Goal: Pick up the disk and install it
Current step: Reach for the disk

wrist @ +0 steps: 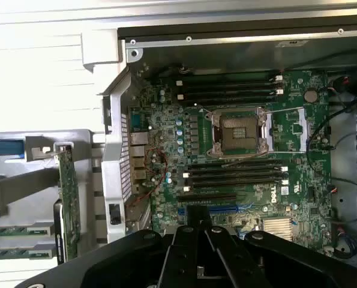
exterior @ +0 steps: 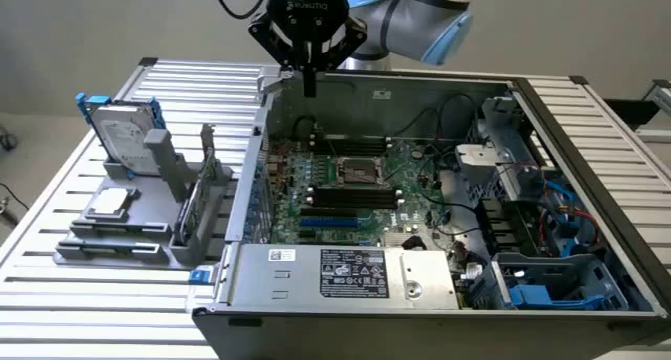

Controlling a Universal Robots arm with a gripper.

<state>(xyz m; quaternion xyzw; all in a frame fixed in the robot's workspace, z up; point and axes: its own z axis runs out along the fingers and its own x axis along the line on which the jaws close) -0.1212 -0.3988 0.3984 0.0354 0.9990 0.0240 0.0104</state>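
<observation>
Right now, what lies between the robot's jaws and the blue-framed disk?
In the exterior view, the computer case's side wall and a bare strip of slatted table lie between them. The disk stands upright in a grey rack beyond that.

The arm (exterior: pixel 390 20) is silver-grey tubing with light-blue joint caps (exterior: pixel 447 38); the gripper (exterior: pixel 309 83) is black, with white lettering (exterior: pixel 307 6) on its body; a black cable (exterior: pixel 225 0) curves beside it; round screws (wrist: pixel 143 236) dot its black links (wrist: pixel 106 261).
</observation>
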